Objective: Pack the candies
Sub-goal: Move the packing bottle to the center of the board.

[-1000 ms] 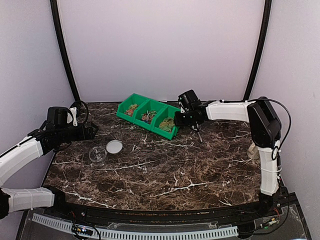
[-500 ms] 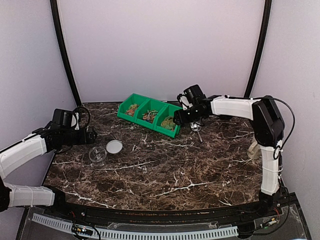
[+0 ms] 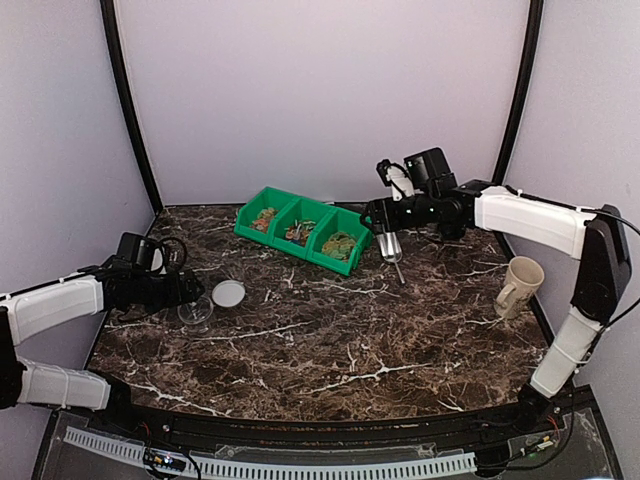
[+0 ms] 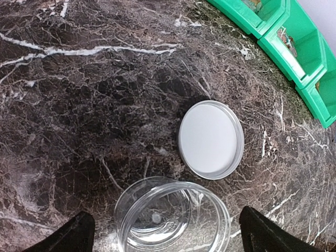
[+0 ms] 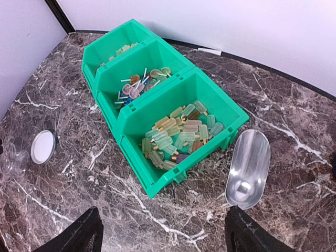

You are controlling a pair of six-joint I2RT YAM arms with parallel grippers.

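left gripper [image 4: 170, 239] hanging spread wide, clear jar [image 4: 173, 212] sitting between its fingertips, right gripper [image 5: 163, 235] hovering spread near right end of green bin

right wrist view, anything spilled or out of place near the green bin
Nothing stands out. The candies are all inside the green bin, none on the table. The metal scoop lies beside it and looks empty.

On the dark marble table [image 3: 330, 350] we see a green three-part bin [image 5: 131, 113] at the back, a scoop [image 5: 248, 168] lying just beside its right end, a white lid [image 4: 211, 139] next to an open clear jar [image 4: 210, 220] at left, and a cream mug [image 3: 519, 285] standing far right.
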